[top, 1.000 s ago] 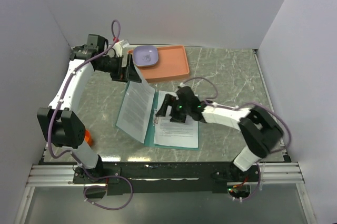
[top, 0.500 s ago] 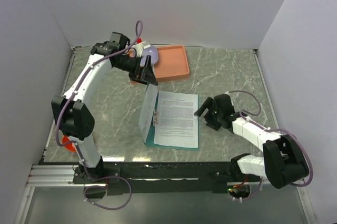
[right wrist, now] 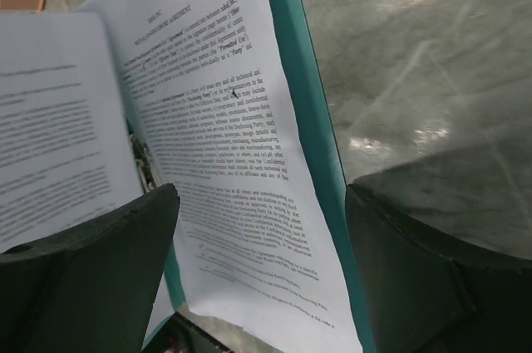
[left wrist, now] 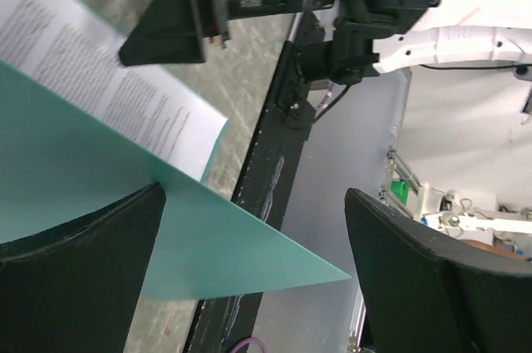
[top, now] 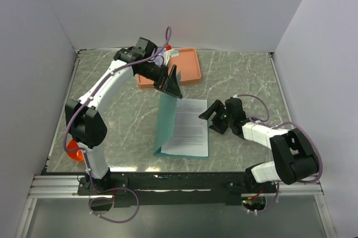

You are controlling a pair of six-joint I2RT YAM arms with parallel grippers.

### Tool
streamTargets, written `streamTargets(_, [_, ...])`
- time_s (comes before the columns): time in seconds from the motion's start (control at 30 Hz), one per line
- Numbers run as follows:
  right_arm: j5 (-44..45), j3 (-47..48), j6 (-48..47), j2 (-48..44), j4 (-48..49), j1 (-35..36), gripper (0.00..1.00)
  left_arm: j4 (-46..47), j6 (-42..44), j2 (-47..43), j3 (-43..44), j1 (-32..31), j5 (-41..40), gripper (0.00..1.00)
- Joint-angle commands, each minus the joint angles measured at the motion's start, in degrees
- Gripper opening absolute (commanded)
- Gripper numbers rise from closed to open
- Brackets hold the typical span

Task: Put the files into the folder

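Three pale walls (top: pixel 179 8) surround marbled table (top: pixel 246 75) bearing folder (top: pixel 166 119).

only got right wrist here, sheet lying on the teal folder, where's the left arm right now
observer: The left gripper is at the far end of the folder, whose left cover stands almost upright.
operator: is it clamped on the cover
observer: No. In the left wrist view its jaws stand wide apart, with the cover's edge lying across the gap.
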Motion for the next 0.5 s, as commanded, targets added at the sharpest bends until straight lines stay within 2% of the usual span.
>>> streamTargets(0.0, [-4.8, -2.5, 1.4, 4.7, 3.0, 0.7, 0.88, 3.9, -1.5, 2.0, 1.3, -1.4, 5.2, 0.96])
streamTargets(0.2, [-6.2, -3.2, 2.9, 5.8, 3.9, 1.7, 0.89, 5.1, -1.7, 3.0, 1.4, -2.3, 5.3, 0.96])
streamTargets(0.37, [-2.7, -4.9, 1.7, -4.7, -3.1, -1.9, 0.92, 10.7, -5.3, 2.7, -1.2, -2.8, 5.9, 0.96])
streamTargets(0.47, [0.2, -3.5, -0.5, -10.2, -9.4, -3.8, 0.92, 11.0, -5.1, 4.5, 0.3, -4.9, 6.1, 0.96])
